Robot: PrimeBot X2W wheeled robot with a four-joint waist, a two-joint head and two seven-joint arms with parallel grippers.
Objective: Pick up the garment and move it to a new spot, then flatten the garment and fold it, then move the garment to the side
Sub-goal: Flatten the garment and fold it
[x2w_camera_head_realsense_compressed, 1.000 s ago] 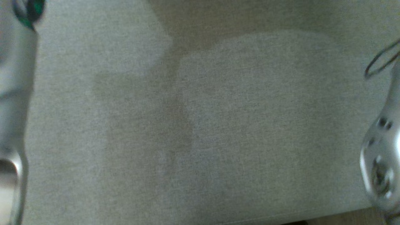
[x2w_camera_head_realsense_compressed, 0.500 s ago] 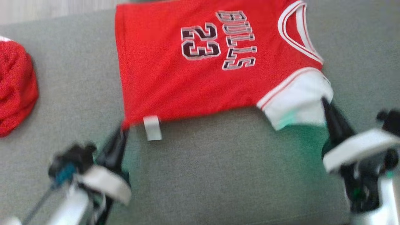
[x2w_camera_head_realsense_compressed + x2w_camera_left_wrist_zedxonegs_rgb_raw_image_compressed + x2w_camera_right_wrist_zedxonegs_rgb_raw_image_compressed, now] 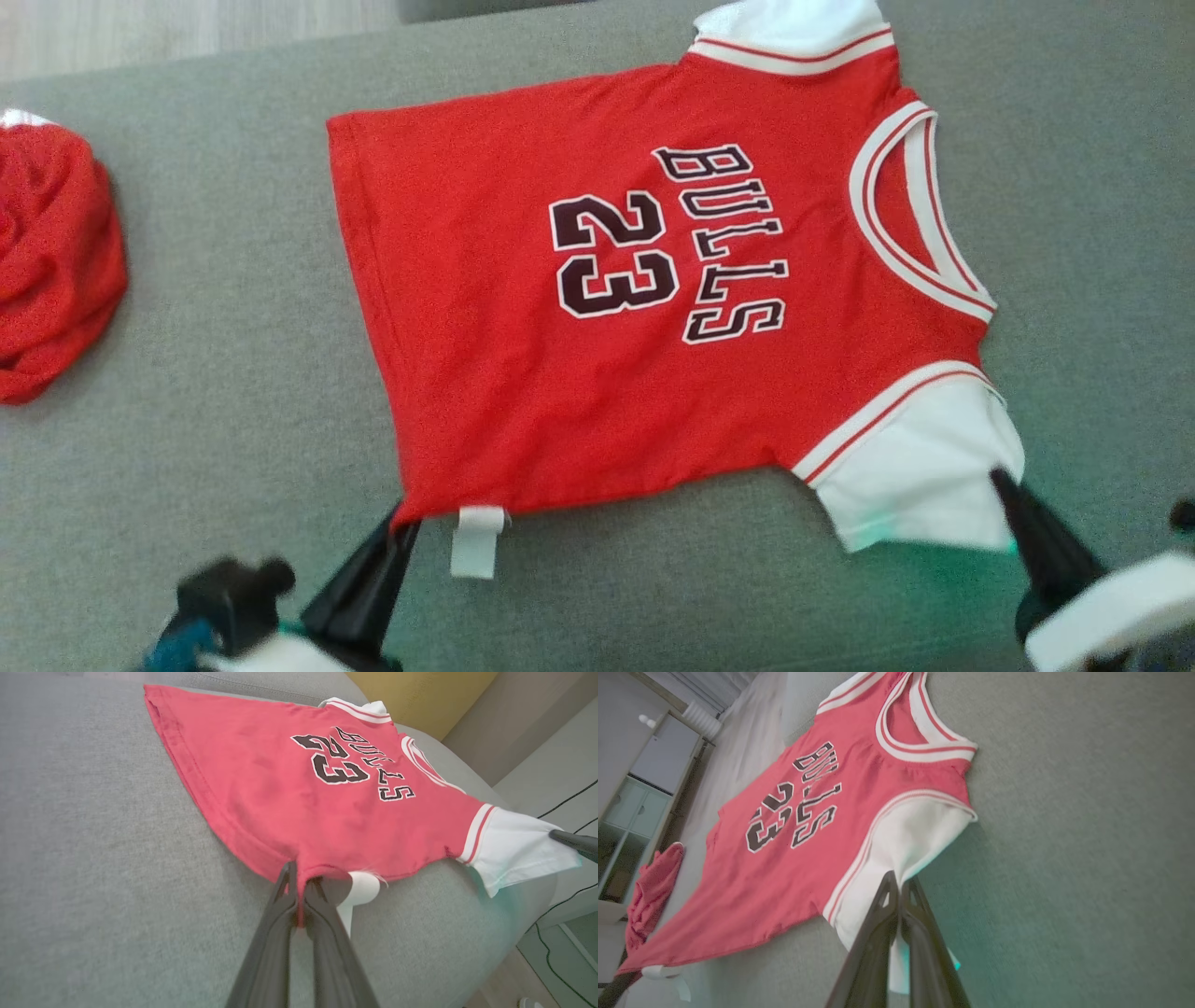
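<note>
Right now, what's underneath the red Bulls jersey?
The red jersey lies spread on the grey cushion, which shows beside it. A white tag sticks out from under its near hem. Whatever else might lie beneath is covered by the fabric.

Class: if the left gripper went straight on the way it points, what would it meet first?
The red jersey: the left gripper is shut on its hem corner, so it would probably bunch that cloth forward.
</note>
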